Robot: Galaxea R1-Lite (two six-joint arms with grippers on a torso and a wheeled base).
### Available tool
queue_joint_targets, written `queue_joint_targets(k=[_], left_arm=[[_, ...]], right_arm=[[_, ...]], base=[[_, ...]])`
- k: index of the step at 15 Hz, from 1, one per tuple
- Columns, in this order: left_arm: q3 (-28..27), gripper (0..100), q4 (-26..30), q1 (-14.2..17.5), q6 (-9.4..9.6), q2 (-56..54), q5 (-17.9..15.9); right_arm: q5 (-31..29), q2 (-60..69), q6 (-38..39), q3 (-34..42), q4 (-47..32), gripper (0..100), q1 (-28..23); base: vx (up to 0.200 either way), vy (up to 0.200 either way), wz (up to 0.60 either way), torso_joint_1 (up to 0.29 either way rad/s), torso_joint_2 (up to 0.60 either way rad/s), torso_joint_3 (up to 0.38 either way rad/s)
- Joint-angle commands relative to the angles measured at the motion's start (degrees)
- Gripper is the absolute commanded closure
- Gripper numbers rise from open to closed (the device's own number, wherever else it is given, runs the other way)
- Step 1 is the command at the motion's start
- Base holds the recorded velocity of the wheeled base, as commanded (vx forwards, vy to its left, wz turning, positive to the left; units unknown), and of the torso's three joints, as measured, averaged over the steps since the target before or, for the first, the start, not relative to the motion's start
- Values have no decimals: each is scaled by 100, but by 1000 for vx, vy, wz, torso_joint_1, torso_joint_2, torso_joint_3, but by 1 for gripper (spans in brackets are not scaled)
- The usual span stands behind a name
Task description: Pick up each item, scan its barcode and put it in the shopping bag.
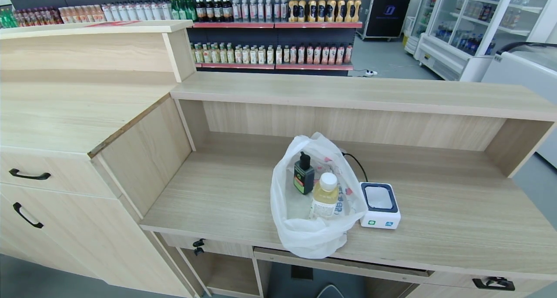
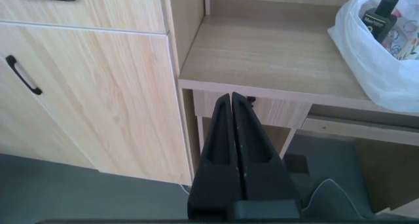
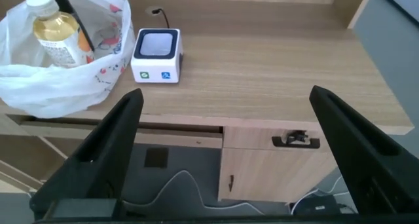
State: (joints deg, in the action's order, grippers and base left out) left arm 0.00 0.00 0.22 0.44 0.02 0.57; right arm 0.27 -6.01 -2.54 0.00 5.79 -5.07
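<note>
Since dark bottle and yellow drink bottle stand inside shopping bag, just left of scanner, task looks done; left gripper pinched empty, right gripper spread wide; avoid snagging bag.

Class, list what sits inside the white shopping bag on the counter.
Inside the shopping bag stand a dark bottle with a black top and a yellowish drink bottle with a white cap. The bag's crumpled front covers their bases, so anything lower is hidden.
</note>
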Motion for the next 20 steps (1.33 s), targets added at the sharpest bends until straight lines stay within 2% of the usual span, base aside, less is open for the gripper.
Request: queue_joint_targets(k=[1,3,4,7,20], left_arm=[[0,100,0,4,0,-2,4],[0,100,0,4,0,-2,4],[0,100,0,4,0,-2,4],[0,100,0,4,9,-2,4],[0,100,0,4,0,-2,4]], right_arm=[[-18,38,122,0,1,0,6],[-18,38,183,0,-8,0,24],[-18,91,210,0,-8,0,296],[-18,601,236,0,-8,0,569],[-44,592,245,0,-17,0,569]], base=[[0,0,0,0,0,0],[0,0,0,0,0,0],[0,0,0,0,0,0],[0,0,0,0,0,0],[0,0,0,0,0,0]])
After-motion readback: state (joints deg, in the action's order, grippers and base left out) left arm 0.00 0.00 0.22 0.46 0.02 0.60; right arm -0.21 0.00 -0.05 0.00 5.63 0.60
